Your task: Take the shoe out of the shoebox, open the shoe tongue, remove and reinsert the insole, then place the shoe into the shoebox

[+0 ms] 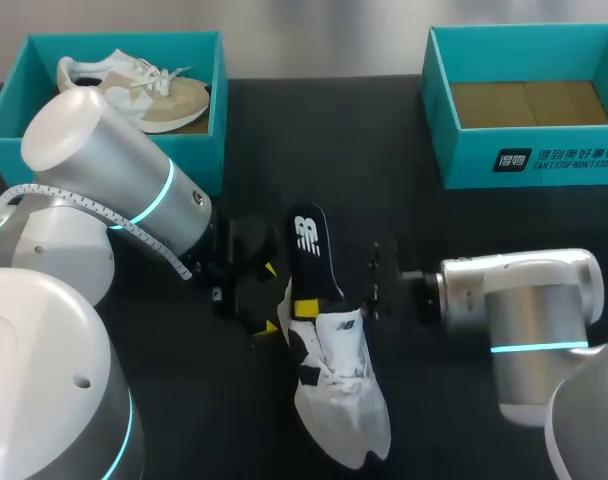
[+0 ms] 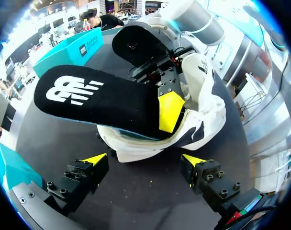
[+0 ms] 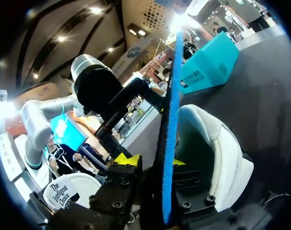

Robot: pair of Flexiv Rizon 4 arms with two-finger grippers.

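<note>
A white shoe (image 1: 339, 395) lies on the dark table, toe toward me, heel toward the back. A black insole (image 1: 309, 245) sticks out of its opening, slanting up and away over the heel. My right gripper (image 1: 306, 305) comes in from the right and sits at the insole where it enters the shoe. In the right wrist view the insole (image 3: 172, 120) stands edge-on through that gripper (image 3: 152, 163), with the shoe (image 3: 222, 158) beside it; its hold is unclear. My left gripper (image 2: 144, 160) is open just short of the shoe's heel (image 2: 136, 148), touching nothing.
An empty teal shoebox (image 1: 529, 165) with a brown floor stands at the back right. Another teal box (image 1: 4, 130) at the back left holds a beige shoe (image 1: 154, 90). My left arm's bulky links fill the near left.
</note>
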